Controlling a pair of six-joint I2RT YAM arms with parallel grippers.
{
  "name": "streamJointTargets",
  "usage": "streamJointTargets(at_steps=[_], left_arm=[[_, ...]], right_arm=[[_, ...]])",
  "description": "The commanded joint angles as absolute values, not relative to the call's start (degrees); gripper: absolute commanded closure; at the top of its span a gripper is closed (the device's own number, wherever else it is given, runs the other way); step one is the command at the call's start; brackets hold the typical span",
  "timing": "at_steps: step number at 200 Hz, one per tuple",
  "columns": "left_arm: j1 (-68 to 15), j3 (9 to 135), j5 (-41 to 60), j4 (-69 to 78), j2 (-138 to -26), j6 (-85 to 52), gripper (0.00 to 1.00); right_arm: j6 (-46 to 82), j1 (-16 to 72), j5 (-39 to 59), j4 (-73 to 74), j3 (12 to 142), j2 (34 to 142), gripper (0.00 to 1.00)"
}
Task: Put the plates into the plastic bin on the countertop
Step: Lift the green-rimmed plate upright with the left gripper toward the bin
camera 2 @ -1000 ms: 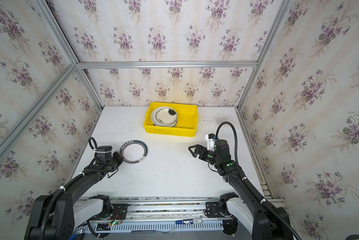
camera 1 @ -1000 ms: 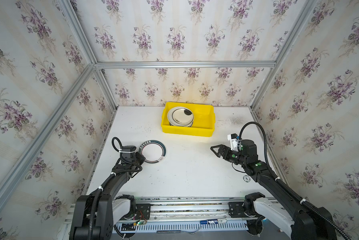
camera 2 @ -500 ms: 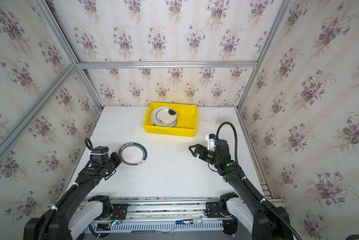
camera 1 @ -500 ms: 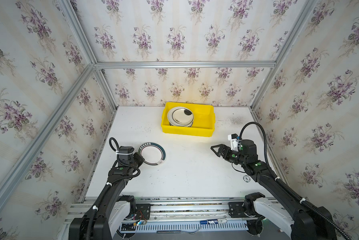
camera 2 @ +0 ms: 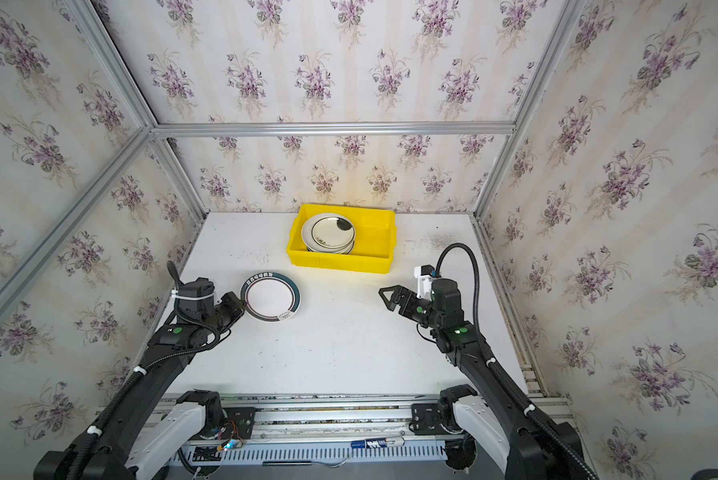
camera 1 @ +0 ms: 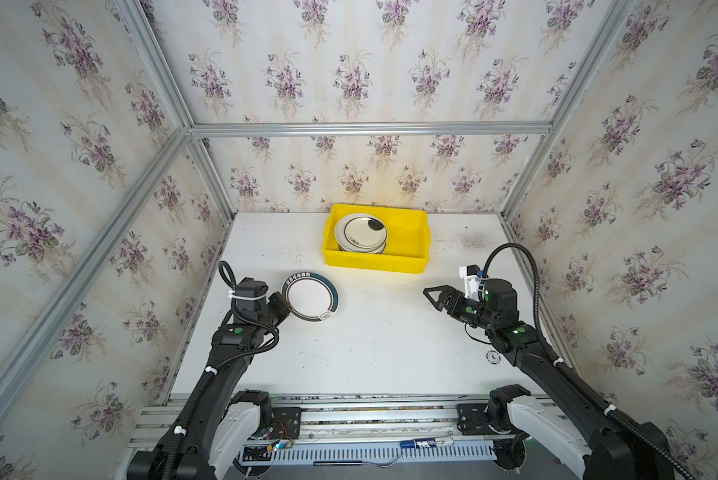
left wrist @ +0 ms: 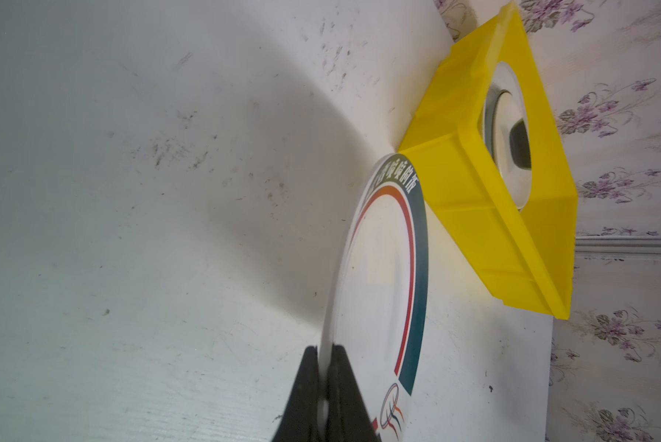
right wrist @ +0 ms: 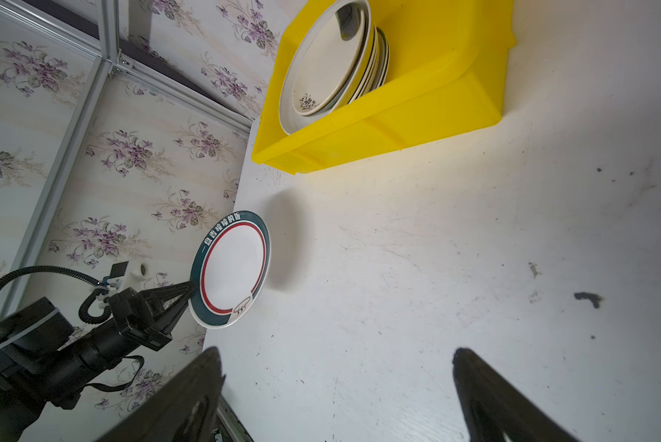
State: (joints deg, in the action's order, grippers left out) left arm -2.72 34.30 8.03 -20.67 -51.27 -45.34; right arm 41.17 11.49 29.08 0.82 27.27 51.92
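We are now raising the teal-rimmed plate (left wrist: 378, 287) off the bench (camera 1: 390, 345), left pincer (left wrist: 325, 350) clenched on its rim, plastic bin (camera 1: 373, 264) ahead.

Plates (camera 1: 361, 233) lie in the bin (camera 1: 373, 262), behind one plate (camera 1: 309, 296).

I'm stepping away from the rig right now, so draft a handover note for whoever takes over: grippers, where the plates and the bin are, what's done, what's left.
Grippers: the left gripper is shut on the edge of the teal-rimmed plate, holding it tilted above the countertop. The right gripper is open and holds nothing, over the countertop's right side.
Things: the yellow bin stands at the back of the countertop.
Done: a stack of plates sits in the bin's left half.
Left: carry the held plate into the bin and release it. No other loose plate shows.
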Motion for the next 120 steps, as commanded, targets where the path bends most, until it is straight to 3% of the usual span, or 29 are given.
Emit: streamJointTargets(at_steps=[1,71,120], left_arm=[[-3.2,37.3,8.8,-20.3,-51.4,-45.0,1.00],[-6.2,50.0,9.4,-21.9,-55.5,-44.2,1.00],[-10.3,62.9,8.7,-20.4,-66.4,-43.5,1.00]], right_arm=[[41.3,11.3,27.1,1.1,27.9,50.7,0.04],[41.1,11.1,24.7,-1.0,28.4,48.3,0.03],[41.4,11.0,23.0,-3.7,29.0,46.5,0.03]])
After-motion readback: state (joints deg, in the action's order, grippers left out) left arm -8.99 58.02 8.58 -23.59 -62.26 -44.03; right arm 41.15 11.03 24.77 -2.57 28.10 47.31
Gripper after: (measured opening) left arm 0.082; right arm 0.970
